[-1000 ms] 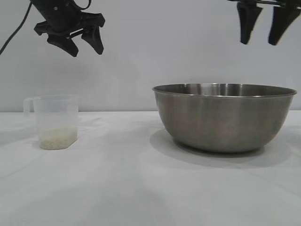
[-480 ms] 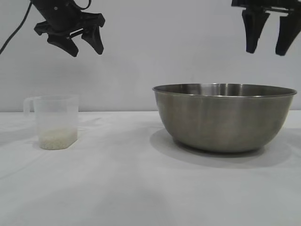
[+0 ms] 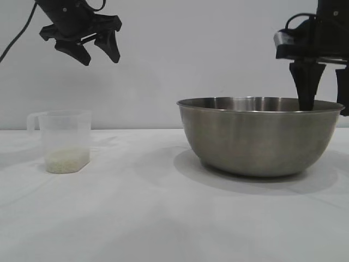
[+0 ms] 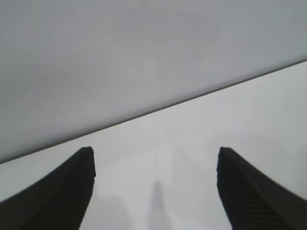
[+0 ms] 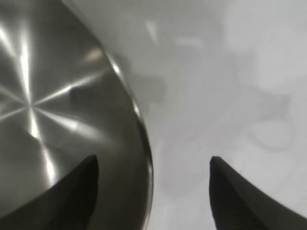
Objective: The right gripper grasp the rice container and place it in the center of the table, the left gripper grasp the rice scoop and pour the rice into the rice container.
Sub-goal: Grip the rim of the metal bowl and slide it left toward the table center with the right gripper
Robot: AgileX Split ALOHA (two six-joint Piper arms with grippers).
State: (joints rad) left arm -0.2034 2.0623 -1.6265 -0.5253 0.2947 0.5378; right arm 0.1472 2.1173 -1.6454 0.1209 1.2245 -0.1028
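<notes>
The rice container (image 3: 260, 136), a large steel bowl, stands on the white table (image 3: 163, 218) at the right. My right gripper (image 3: 324, 101) is open and straddles the bowl's right rim, one finger inside and one outside. In the right wrist view the rim (image 5: 144, 143) runs between the two fingers of that gripper (image 5: 153, 165). The rice scoop (image 3: 62, 141), a translucent cup with a loop handle, stands at the left with rice (image 3: 66, 160) in its bottom. My left gripper (image 3: 98, 52) is open, high above the scoop; the left wrist view shows it (image 4: 153, 158) over bare cloth.
A plain grey wall stands behind the table. White cloth lies between the scoop and the bowl and in front of both.
My right gripper has come down from above the bowl to its right rim, still open. The left gripper, the scoop and the bowl have not moved.
</notes>
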